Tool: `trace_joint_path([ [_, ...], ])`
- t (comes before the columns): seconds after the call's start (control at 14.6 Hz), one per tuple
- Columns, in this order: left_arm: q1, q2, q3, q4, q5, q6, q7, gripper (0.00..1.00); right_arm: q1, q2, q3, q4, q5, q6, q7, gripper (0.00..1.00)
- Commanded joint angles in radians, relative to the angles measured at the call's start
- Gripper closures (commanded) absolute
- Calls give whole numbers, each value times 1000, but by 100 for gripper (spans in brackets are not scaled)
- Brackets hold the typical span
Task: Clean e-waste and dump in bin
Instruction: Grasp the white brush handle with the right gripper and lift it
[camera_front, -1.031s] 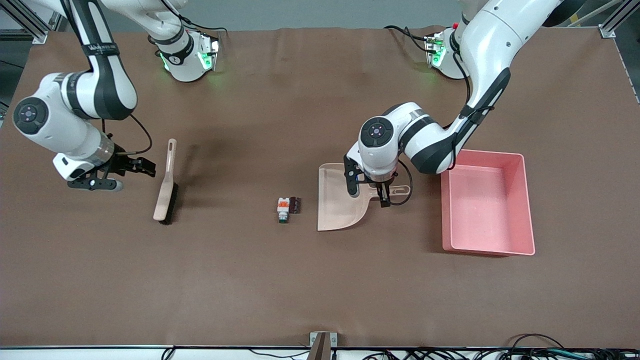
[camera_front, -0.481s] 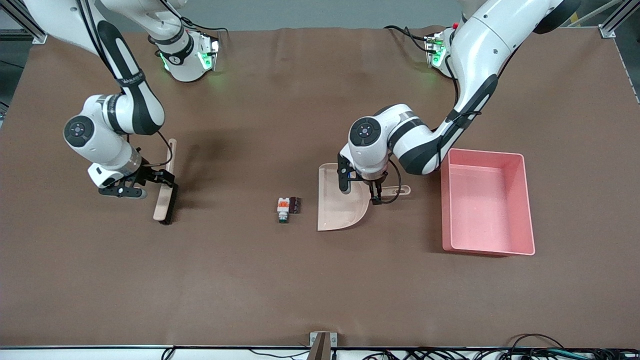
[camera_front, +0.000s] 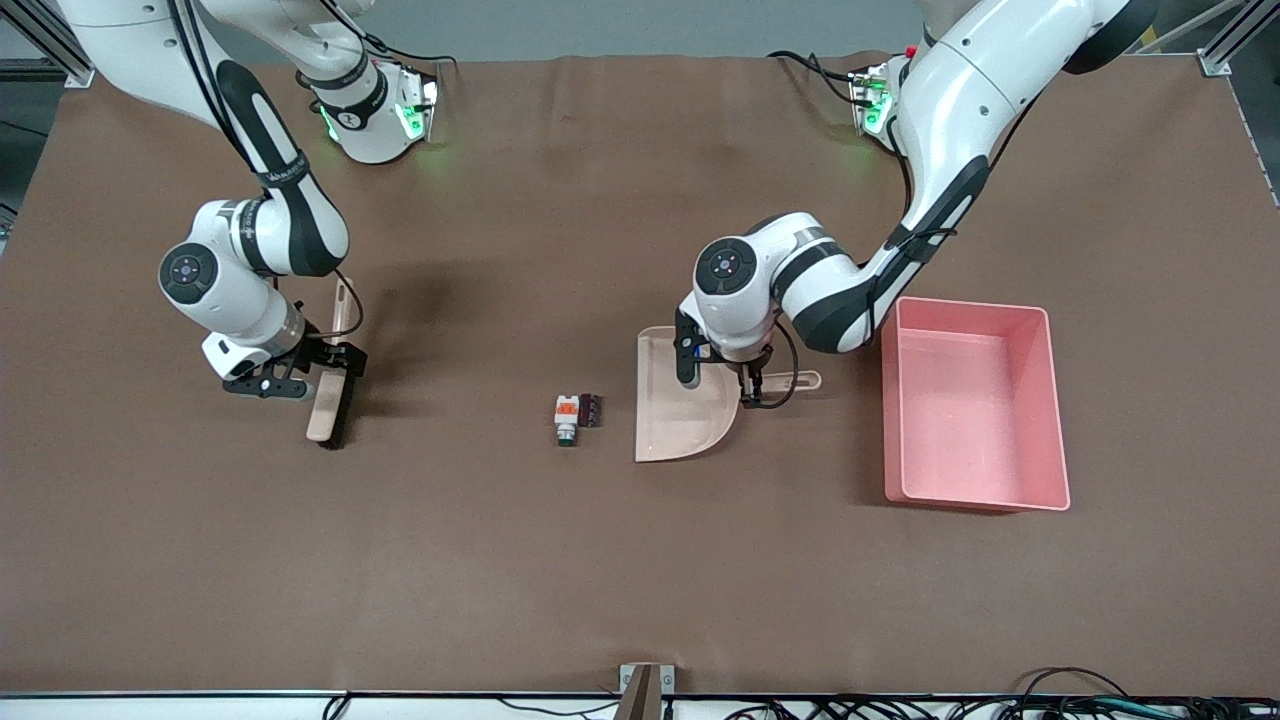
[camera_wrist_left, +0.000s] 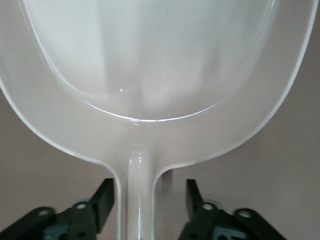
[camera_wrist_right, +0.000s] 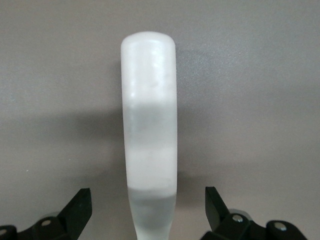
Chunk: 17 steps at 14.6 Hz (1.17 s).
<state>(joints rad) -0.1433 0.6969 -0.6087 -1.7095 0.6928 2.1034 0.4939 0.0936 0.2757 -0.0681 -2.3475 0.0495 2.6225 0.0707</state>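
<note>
The e-waste lies mid-table: a white block with orange marks (camera_front: 566, 411) and, touching it, a dark ridged block (camera_front: 591, 408). The beige dustpan (camera_front: 670, 420) lies beside them toward the left arm's end. The pink bin (camera_front: 1056, 400) stands past the dustpan at that end. My left gripper (camera_front: 745, 390) is open, its fingers on either side of the dustpan's handle (camera_wrist_left: 137, 200), not touching it. The beige brush (camera_front: 328, 405) lies toward the right arm's end. My right gripper (camera_front: 325, 372) is open, straddling the brush handle (camera_wrist_right: 149, 125).
The brown table mat (camera_front: 640, 560) is bare nearer the front camera. Cables run along the table's front edge (camera_front: 1050, 705). The bin is empty inside.
The right arm has swung in toward the brush and its gripper now straddles the handle. The left gripper has shifted slightly along the dustpan handle toward the pan.
</note>
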Motion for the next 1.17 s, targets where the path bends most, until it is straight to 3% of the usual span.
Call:
trace_joint_path([
  [0.0, -6, 12, 0, 19, 27, -6, -14, 40, 3, -4, -1, -7, 12, 11, 4, 5],
  [0.48, -13, 41, 1, 51, 47, -6, -17, 48, 2, -6, -1, -3, 12, 4, -5, 43],
  [0.82, -13, 41, 3, 51, 59, -6, -15, 61, 3, -7, -1, 2, 12, -5, -2, 81],
  [1.1, -13, 49, 3, 53, 77, -6, -17, 67, 9, -12, 1, 88, 12, -158, 9, 93],
])
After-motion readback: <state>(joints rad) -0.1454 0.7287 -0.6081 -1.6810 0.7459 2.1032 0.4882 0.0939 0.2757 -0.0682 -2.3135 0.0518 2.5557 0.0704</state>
